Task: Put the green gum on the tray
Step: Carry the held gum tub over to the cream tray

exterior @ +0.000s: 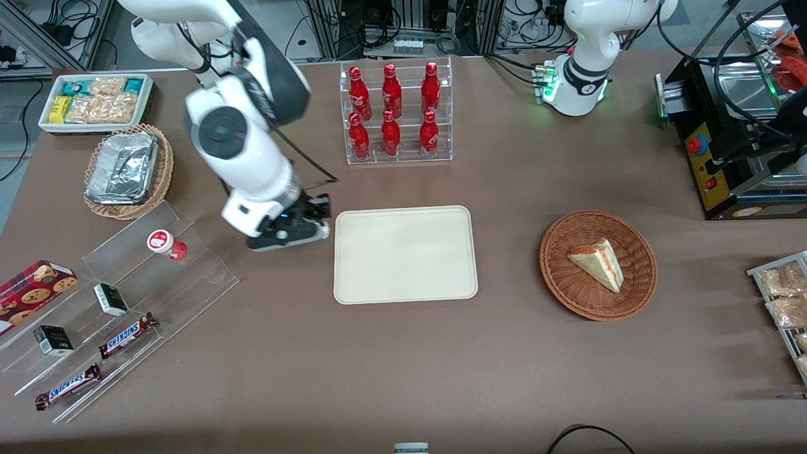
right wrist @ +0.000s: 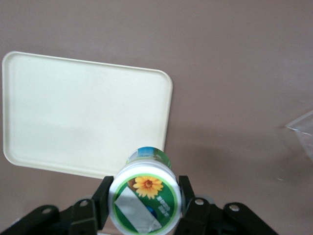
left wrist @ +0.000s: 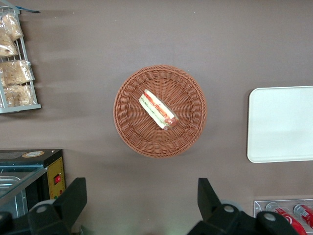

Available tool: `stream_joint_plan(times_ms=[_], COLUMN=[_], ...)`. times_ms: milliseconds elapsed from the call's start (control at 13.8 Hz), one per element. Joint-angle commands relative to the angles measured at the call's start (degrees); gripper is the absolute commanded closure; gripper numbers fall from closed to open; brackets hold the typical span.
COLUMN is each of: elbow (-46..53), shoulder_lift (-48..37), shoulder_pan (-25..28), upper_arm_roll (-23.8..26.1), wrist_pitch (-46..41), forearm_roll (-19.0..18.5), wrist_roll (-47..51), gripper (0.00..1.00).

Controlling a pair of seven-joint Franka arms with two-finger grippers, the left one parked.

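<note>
We see the gum (right wrist: 145, 200) upright, sunflower lid up, green-rimmed; our gripper (right wrist: 145, 208) clamps it just beside the tray (right wrist: 58, 112).

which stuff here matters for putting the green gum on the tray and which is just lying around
Job: green gum, held between the fingers of the gripper beside the tray.

Lying about: red-lidded canister, cola bottles, sandwich basket, Snickers bars.
</note>
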Motion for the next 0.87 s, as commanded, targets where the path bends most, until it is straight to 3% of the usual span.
stream_joint_plan(times_ms=[0,289,507,796], elbow=[3.59,3.50,3.50,3.50], shoulder_lift=[3.47,6.99,8.75,12.27], shoulder_pan=[4.58,9.95,11.10,14.88], upper_arm_roll=[-0.64,-0.82,-0.82,-0.73], wrist_pitch=[2.00,8.68,10.35,12.37], forearm_roll=[-0.23,-0.14,-0.40,-6.29], wrist_roll=[6.77,8.99,8.65,8.91], gripper=[1.00,1.00,1.00,1.00])
